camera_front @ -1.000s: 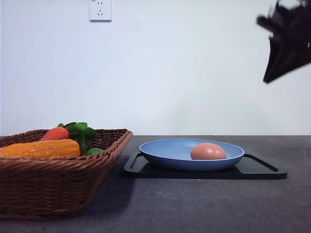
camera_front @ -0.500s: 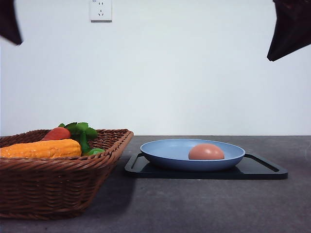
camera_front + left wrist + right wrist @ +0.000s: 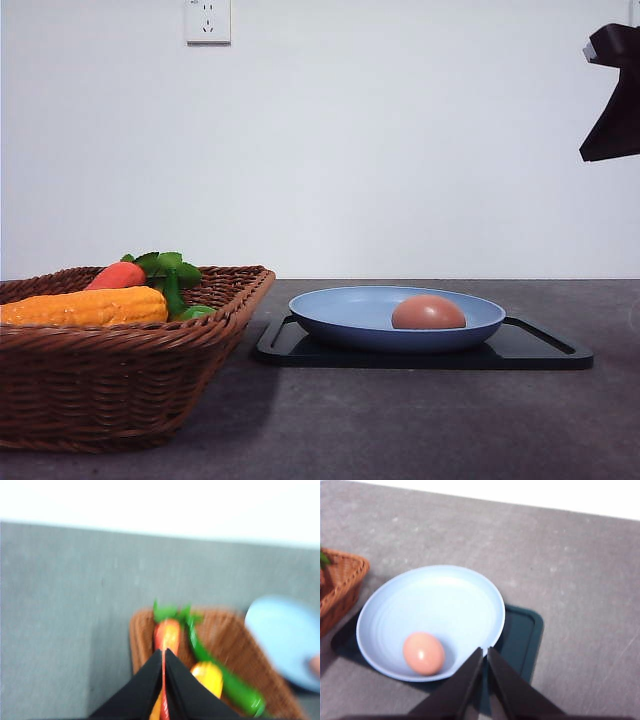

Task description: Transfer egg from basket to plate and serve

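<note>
The brown-orange egg [image 3: 428, 313] lies inside the light blue plate [image 3: 340, 312], toward its right side. In the right wrist view, my right gripper [image 3: 485, 650] hovers above the plate's [image 3: 440, 605] near rim, shut and empty, with the egg [image 3: 423, 653] well below the fingertips. The front view shows the right gripper [image 3: 612, 105] high at the right edge, well above the table. My left gripper [image 3: 164, 652] is shut, holds nothing, and hangs high over the wicker basket [image 3: 220, 635]. In the front view, the basket [image 3: 110, 385] stands at the left.
The plate rests on a flat black tray [image 3: 540, 352] at centre right. A corn cob [image 3: 85, 306] and a carrot with green leaves [image 3: 115, 275] lie in the basket. Grey tabletop stretches in front of the tray, and a white wall stands behind.
The dark left arm seen at the top left half a second ago has left the front view. The right gripper has shifted right. The egg has rocked slightly in the plate.
</note>
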